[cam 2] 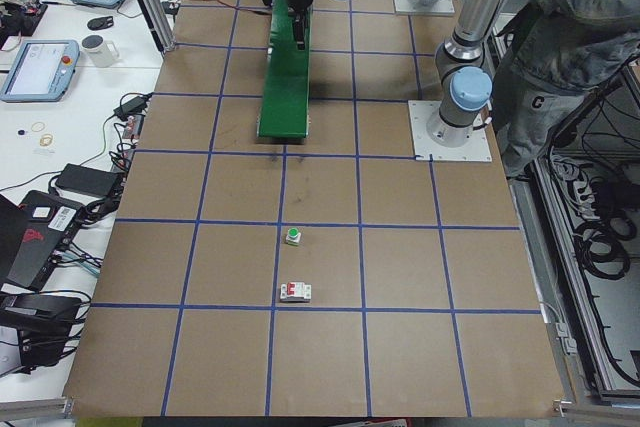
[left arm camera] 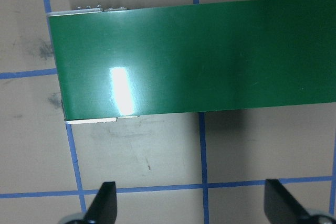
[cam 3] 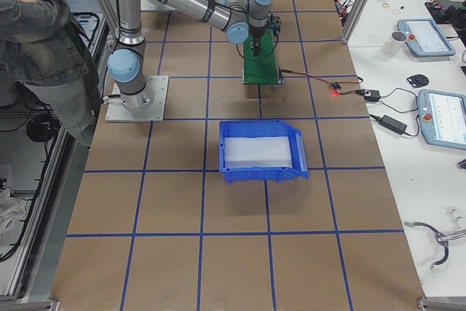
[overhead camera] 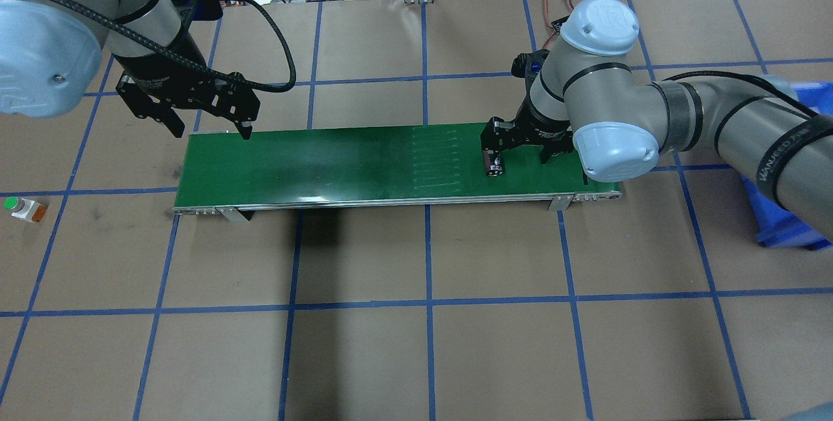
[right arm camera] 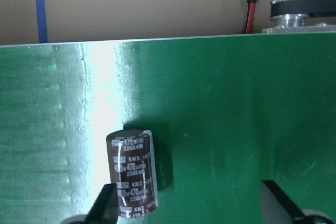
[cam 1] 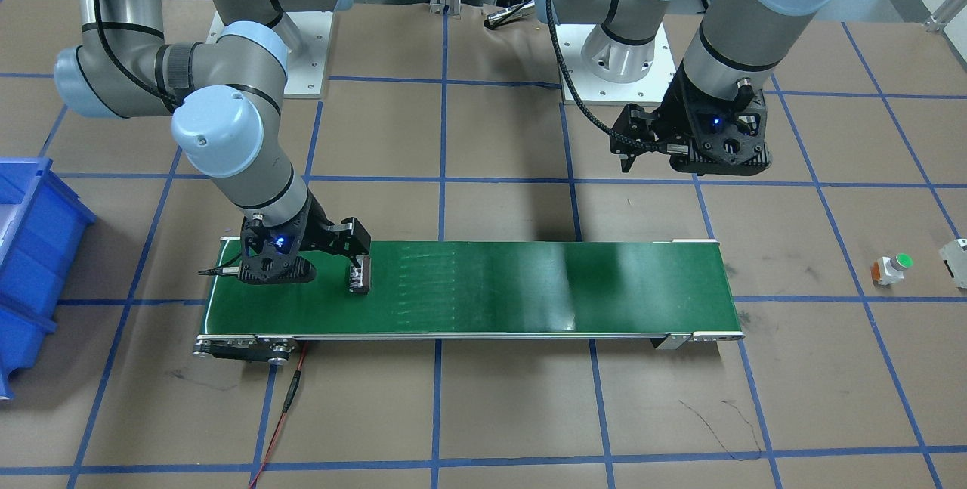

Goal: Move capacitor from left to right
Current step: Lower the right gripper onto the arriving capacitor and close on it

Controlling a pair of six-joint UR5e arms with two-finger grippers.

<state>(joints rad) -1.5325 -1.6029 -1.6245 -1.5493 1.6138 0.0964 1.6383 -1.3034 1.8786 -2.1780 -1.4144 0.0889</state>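
Note:
The capacitor (right arm camera: 131, 174), a dark brown cylinder with pale print, lies on the green belt (right arm camera: 236, 103) near its right end. It also shows in the overhead view (overhead camera: 494, 166) and the front view (cam 1: 359, 277). My right gripper (overhead camera: 520, 155) is low over the belt and open. The capacitor is between its fingers, close to one fingertip (right arm camera: 105, 203); the other fingertip (right arm camera: 278, 203) is far from it. My left gripper (overhead camera: 211, 129) is open and empty, raised behind the belt's (overhead camera: 325, 167) left end. Its fingertips (left arm camera: 105, 203) frame bare table.
A blue bin (cam 1: 30, 247) stands on the table beyond the belt's right end. A white button with a green cap (cam 1: 891, 268) and a white-grey boxy part (cam 1: 956, 255) sit far out on the left. A red cable (cam 1: 291, 391) runs from the belt's motor end.

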